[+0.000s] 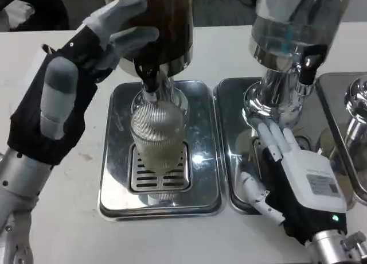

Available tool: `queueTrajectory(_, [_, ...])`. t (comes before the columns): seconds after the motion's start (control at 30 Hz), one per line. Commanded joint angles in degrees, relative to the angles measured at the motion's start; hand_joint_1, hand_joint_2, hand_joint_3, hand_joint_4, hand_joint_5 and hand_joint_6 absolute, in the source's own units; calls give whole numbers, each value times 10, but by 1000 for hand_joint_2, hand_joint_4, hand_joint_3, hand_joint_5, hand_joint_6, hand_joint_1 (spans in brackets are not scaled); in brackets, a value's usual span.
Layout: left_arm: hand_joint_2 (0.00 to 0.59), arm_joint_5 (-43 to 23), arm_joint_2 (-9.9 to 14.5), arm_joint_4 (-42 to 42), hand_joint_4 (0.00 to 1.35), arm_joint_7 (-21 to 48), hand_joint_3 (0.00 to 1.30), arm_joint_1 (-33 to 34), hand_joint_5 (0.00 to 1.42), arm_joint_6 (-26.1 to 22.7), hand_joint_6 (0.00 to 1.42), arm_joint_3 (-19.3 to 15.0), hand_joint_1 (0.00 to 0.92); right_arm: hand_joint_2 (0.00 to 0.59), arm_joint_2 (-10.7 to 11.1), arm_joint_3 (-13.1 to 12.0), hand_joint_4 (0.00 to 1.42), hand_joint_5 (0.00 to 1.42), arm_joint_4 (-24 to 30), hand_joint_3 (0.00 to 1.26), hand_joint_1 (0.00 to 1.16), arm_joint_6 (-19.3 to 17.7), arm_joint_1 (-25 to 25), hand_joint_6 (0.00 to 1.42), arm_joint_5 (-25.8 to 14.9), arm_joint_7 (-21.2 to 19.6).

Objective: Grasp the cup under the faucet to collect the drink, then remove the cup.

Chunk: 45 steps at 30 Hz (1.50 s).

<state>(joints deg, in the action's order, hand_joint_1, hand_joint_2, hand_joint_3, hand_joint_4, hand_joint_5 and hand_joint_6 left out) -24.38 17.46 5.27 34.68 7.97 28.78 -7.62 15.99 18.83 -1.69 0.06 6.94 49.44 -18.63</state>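
Left hand: I see my left hand [69, 86] raised with fingers spread wide, holding nothing, its fingertips up by the brown drink dispenser [157, 28].
Cup: the ribbed glass cup [157, 132] stands just right of that hand, under the faucet [148, 77], on the drip tray [114, 178] grate.
Right hand: my right hand [289, 169] hovers just above the neighbouring tray [229, 138], fingers extended against the base of the clear dispenser [292, 23], gripping nothing.

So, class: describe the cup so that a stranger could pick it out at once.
Find the dark-filled drink dispenser on the left, standing on a steel drip tray. Directly under its faucet, on the tray's slotted grate, stands the cup: a ribbed clear glass, the only drinking vessel among the metal fittings.
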Motion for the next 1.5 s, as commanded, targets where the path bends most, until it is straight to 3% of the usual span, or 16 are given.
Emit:
queueTrajectory(0.03, [73,10,-7,14,3,2,174,23,182,6,113,-3,0,488,-4,2,0,0,-1,23,14,-6,-10,232,-3,-11])
queueTrajectory(0.5, [78,36,4,31,75,31,173,7,273,-11,231,12,0,488,-4,-1,0,0,1,23,14,-5,-6,232,-6,-10])
queueTrajectory(1.13, [89,73,15,-41,130,10,208,-71,334,-4,309,21,0,474,1,-2,0,0,-6,33,35,-11,-16,234,-22,-3])
queueTrajectory(1.2, [89,74,15,-41,133,7,211,-72,337,-3,310,22,0,469,3,-3,0,0,-10,22,65,-23,-21,234,-34,0])
queueTrajectory(1.27, [90,75,14,-41,143,4,214,-74,344,-3,313,22,0,427,6,-4,0,0,-14,14,129,-37,-26,234,-49,5])
queueTrajectory(1.37, [90,76,14,-41,144,1,215,-75,344,-3,314,23,0,372,5,-11,0,0,-26,0,219,-63,-39,206,-96,30])
queueTrajectory(1.5, [90,79,13,-42,144,-1,215,-76,345,-3,316,25,0,365,-4,-22,0,0,-41,0,233,-84,-59,201,-161,68])
